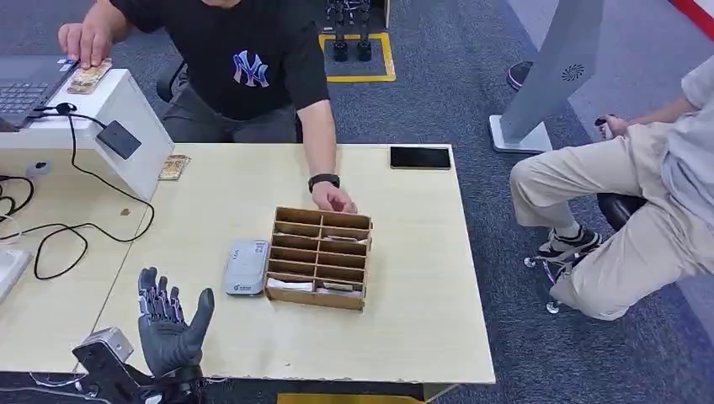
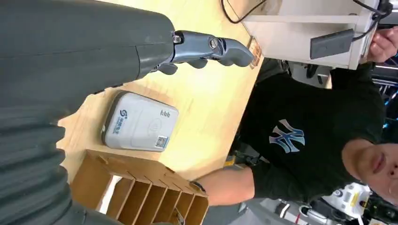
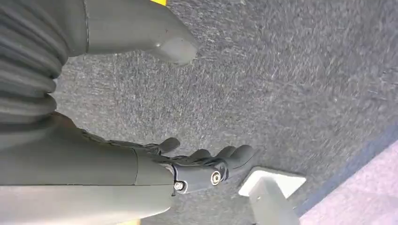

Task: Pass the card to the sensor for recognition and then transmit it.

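Several cards show: one (image 1: 87, 77), tan with a printed pattern, lies flat on top of the white stand (image 1: 126, 105) at the far left, under the fingertips of a person's hand (image 1: 84, 40). Another (image 1: 173, 167) of the same tan look lies on the bench (image 1: 421, 286) against the foot of that stand, and pale cards (image 1: 290, 285) lie in the near slots of the tray (image 1: 319, 257). Print on any of them is too small to read.

On the stand's sloped face sits a black sensor (image 1: 118, 139), its cable running up over the top. The tray is brown wood, split into rows of compartments, and stands mid-bench. Just beside it on its left lies a flat grey box (image 1: 246, 266) with rounded corners and blue marks. The person in a black shirt (image 1: 244, 59) touches the tray's far edge with the other hand (image 1: 333, 199). A black phone (image 1: 420, 157) lies at the far edge of the bench.

The left hand (image 1: 171, 324) is raised over the near left corner of the bench, palm forward, fingers (image 2: 220, 47) spread, holding nothing, well apart from all cards. The right hand (image 3: 197, 164) hangs over grey carpet (image 3: 281, 70), fingers loosely extended and empty. A second person in beige (image 1: 640, 202) sits to the right.
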### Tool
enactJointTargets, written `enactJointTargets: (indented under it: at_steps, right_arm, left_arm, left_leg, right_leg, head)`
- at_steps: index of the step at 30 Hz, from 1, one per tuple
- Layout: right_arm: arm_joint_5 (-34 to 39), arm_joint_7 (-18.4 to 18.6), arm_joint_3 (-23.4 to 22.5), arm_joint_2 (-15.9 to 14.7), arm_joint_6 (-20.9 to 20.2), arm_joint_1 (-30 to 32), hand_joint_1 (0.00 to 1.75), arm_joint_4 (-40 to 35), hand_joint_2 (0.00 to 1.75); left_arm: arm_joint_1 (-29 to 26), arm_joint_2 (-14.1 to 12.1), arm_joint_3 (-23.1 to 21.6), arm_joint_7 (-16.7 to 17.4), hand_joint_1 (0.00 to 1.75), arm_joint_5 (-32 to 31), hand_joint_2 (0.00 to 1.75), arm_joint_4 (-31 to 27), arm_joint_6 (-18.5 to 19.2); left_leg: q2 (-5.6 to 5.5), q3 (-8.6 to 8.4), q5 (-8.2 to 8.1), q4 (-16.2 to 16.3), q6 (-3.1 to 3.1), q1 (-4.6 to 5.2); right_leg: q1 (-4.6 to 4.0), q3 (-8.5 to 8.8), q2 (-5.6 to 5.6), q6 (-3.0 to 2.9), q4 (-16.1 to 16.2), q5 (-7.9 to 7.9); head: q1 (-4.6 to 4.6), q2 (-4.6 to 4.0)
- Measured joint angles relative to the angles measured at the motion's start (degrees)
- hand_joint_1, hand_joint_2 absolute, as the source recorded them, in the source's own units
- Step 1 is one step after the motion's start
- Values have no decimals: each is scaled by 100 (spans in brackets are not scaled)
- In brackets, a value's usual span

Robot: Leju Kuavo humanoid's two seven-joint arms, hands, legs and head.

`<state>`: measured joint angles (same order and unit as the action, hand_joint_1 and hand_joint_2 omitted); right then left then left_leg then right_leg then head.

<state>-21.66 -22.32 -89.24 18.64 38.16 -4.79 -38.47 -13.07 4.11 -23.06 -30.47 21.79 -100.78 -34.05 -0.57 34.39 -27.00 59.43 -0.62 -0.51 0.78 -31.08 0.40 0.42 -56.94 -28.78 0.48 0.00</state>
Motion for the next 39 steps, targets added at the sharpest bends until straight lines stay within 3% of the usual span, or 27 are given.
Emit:
enactJointTargets:
  at_steps: [13,18,19,25,26,35,39]
  right_arm:
    - [-81,-9,-9,13,2,28,0,-157,175]
    - [83,-365,-11,26,2,128,0,-372,175]
    - [125,-448,-11,28,2,139,0,-382,0]
    - [232,-656,-13,46,2,244,0,-518,0]
    - [317,-748,-15,50,2,253,0,-507,175]
    - [914,-1491,-13,55,2,232,0,-144,175]
    - [900,-1620,-13,55,2,221,0,-94,175]
  left_arm:
    - [-14,-7,-4,2,0,2,175,61,-13]
    - [-17,-15,-24,9,0,66,175,72,-33]
    - [-17,-22,-37,7,0,74,175,79,-53]
    - [-15,-42,-66,-24,0,120,175,114,-116]
    - [-15,-44,-70,-26,0,129,175,129,-125]
    - [-15,-59,-92,-77,0,140,175,177,-253]
    - [-13,-61,-92,-77,0,179,175,195,-297]
  left_leg:
    - [0,-2,0,0,0,0]
    - [-1,0,-1,0,-1,0]
    - [1,0,-1,0,-1,0]
    - [0,-2,-3,0,1,0]
    - [1,-2,-4,0,1,-1]
    - [0,-2,-3,0,1,-1]
    - [0,-2,-4,0,1,0]
  right_leg:
    - [0,-8,0,0,0,0]
    - [0,1,-1,0,0,0]
    - [0,0,1,0,0,0]
    - [0,-3,0,-2,1,-5]
    - [-1,-2,1,-2,1,-5]
    - [-1,6,0,-2,0,-5]
    - [-1,7,-1,-2,0,-5]
  head:
    - [0,0]
    - [0,0]
    - [0,0]
    - [-2,0]
    - [-2,0]
    - [-2,0]
    - [-2,0]
